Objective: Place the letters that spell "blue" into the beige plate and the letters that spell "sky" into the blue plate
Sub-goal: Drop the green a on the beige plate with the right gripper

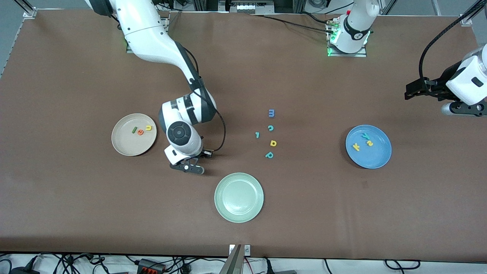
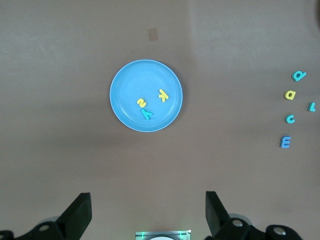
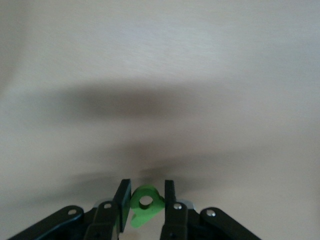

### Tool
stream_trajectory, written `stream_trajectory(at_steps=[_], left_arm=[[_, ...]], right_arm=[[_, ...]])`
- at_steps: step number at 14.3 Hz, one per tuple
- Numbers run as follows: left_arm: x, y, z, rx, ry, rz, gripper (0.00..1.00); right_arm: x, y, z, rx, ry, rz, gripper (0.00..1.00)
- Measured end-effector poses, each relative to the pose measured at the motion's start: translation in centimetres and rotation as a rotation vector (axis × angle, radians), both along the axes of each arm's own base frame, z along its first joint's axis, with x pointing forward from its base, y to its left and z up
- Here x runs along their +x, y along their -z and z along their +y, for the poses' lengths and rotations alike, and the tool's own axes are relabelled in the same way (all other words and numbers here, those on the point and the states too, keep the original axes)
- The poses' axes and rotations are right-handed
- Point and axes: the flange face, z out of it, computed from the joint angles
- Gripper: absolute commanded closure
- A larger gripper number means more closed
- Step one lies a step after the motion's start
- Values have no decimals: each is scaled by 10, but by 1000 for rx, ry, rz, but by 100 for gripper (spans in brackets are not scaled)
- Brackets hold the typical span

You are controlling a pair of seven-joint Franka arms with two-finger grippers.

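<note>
Letters for "blue", partly sorted: the beige plate (image 1: 134, 134), toward the right arm's end of the table, holds a thin green l (image 1: 134, 129), an orange e (image 1: 140, 132) and a yellow u (image 1: 148, 128), lying close together. The green b (image 3: 144, 205) is pinched between the jaws of the right gripper (image 1: 191, 169), over bare table between the beige plate and the pale green plate (image 1: 239, 197).

Letters for "sky": all three lie in the blue plate (image 1: 368, 146), toward the left arm's end; yellow k (image 1: 356, 147), yellow s (image 1: 369, 143), teal y (image 1: 365, 136).

Left gripper (image 2: 148, 212): jaws wide open and empty, waiting high by the table's edge at the left arm's end, looking down on the blue plate.

Loose letters mid-table, in a loose column: blue m (image 1: 271, 113), teal c (image 1: 270, 128), a small teal letter (image 1: 257, 134), yellow d-like letter (image 1: 273, 143), another teal letter (image 1: 269, 155).

Surface: brown matte covering over the whole table (image 1: 76, 209), with pale frame brackets at the corners. Cables (image 1: 152, 264) trail along the floor by the camera-side edge.
</note>
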Motion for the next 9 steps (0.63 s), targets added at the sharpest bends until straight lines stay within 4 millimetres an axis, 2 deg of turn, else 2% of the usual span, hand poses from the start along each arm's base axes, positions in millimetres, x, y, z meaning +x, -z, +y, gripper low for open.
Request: stream_trajectory(at_steps=[3, 4, 6, 9], left_arm=[[0, 0, 0, 0, 0, 0, 0], [0, 0, 0, 0, 0, 0, 0], [0, 0, 0, 0, 0, 0, 0], [0, 0, 0, 0, 0, -1, 0]], right_arm=[[10, -44, -50, 19, -47, 100, 80], [12, -53, -70, 31, -65, 121, 80], [11, -54, -113, 49, -108, 158, 80], [4, -42, -194, 61, -168, 215, 80]])
